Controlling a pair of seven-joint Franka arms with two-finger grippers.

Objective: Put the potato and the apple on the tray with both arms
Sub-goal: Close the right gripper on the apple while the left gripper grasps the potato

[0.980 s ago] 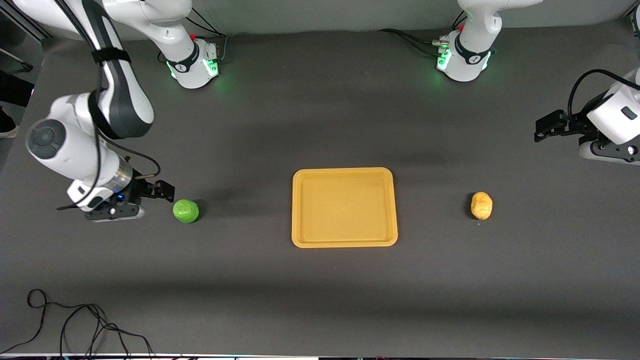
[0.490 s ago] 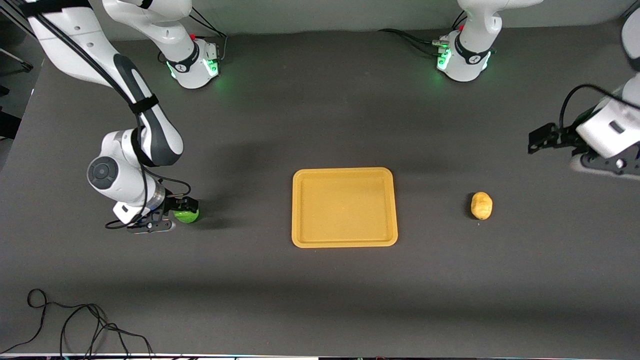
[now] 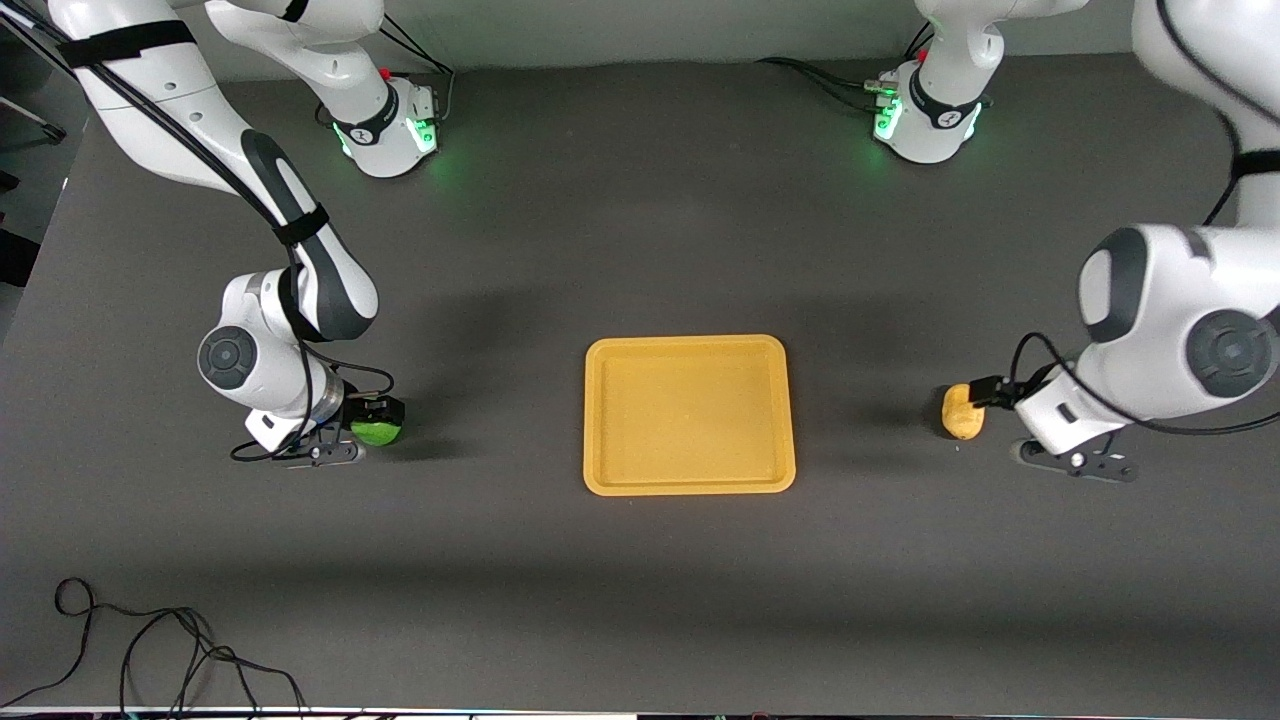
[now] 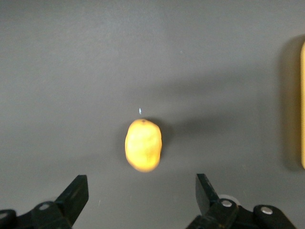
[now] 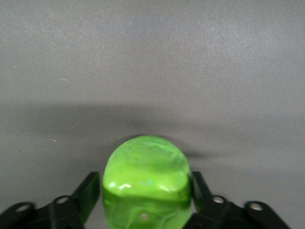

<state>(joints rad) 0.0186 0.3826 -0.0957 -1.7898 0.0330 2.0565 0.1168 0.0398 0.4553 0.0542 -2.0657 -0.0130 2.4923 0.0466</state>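
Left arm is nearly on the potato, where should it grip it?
Grip the potato across its narrow middle, coming straight down from above. It lies flat on the table, long axis running between the fingers of the open left end effector, so they can close on its two long flanks.

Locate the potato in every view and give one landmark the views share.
Front view: the potato lies on the table toward the left arm's end, beside the left tool.
Left wrist view: potato mid-frame, ahead of the open fingers.
Right wrist view: not in it.
Shared landmark: the tray, its edge showing in the left wrist view.
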